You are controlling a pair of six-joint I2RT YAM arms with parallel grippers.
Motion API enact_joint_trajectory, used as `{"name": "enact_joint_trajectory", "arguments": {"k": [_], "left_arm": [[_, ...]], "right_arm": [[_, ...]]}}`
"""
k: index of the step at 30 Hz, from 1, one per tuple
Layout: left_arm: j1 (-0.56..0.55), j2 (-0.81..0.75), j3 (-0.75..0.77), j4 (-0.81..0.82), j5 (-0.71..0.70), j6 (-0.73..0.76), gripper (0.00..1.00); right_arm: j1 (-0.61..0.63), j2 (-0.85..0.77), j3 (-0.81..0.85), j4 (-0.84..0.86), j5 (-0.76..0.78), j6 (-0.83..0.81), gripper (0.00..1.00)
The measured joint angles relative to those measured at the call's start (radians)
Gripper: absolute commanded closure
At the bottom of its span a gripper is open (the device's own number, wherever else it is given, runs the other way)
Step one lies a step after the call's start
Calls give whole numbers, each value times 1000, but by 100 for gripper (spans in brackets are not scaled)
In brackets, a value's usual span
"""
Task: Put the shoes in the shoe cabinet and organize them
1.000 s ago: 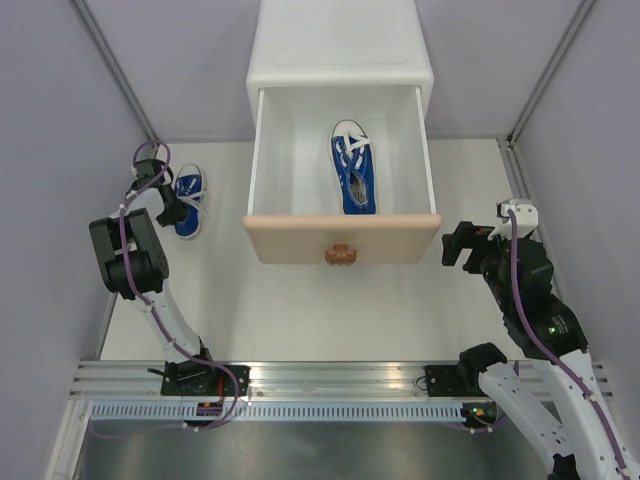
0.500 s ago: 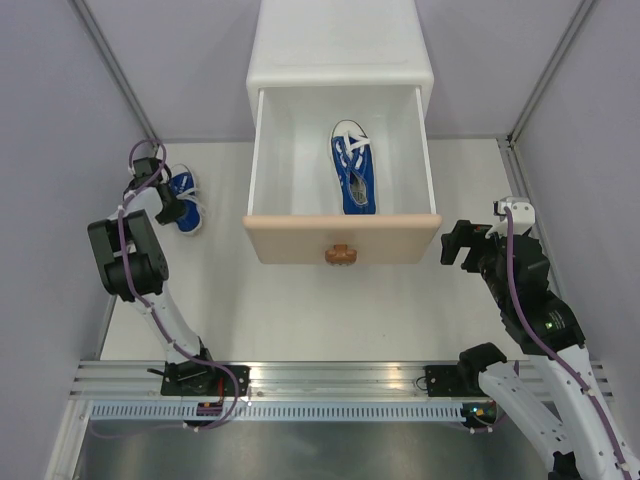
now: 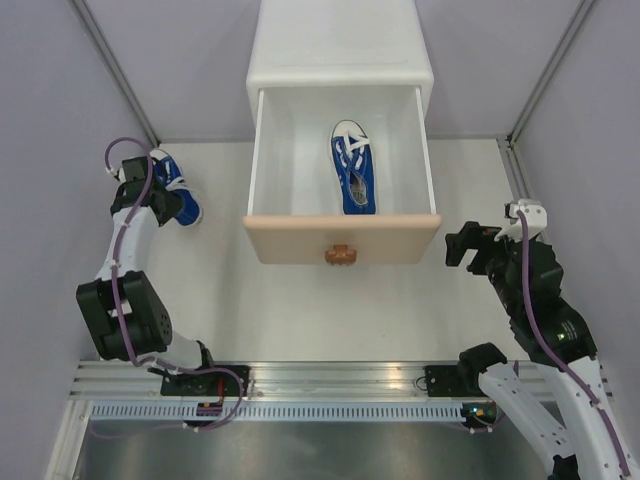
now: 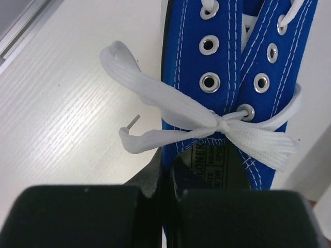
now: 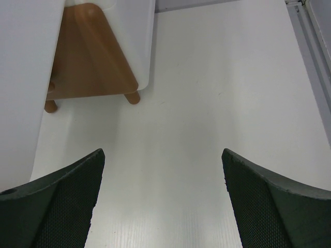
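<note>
From above, the left gripper (image 3: pixel 160 198) and its wrist cover much of the blue shoe (image 3: pixel 186 208). The cabinet (image 3: pixel 340 40) runs off the top edge, and its open drawer (image 3: pixel 340 238) hides the front below. Up close, the shoe's toe and heel are cropped, and the small print on its inner label (image 4: pixel 207 164) is too dim to read. The right arm (image 3: pixel 545 330) leaves the bottom corner.

White table (image 3: pixel 330 310), grey walls (image 3: pixel 40 120), metal rail (image 3: pixel 340 375)
</note>
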Motion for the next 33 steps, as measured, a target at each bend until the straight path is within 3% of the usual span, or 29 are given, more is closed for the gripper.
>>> {"name": "enact_joint_trajectory", "arguments": {"k": [9,15,26,33], "left_arm": [[-162,-303,-7,-140,-21,-68,98],[-280,-450,68,-261,-26,-79,98],[-421,-460,520,-444,-43,-80,98],[-473,-375,811,-490,35,-87,98]], "right_arm": [[0,-13,29,-42,-15,21,3],[0,-14,51,-61,-19,24,3],[0,-14,71,-85,-19,31,3],[0,-12,73,-85,-19,36,3]]}}
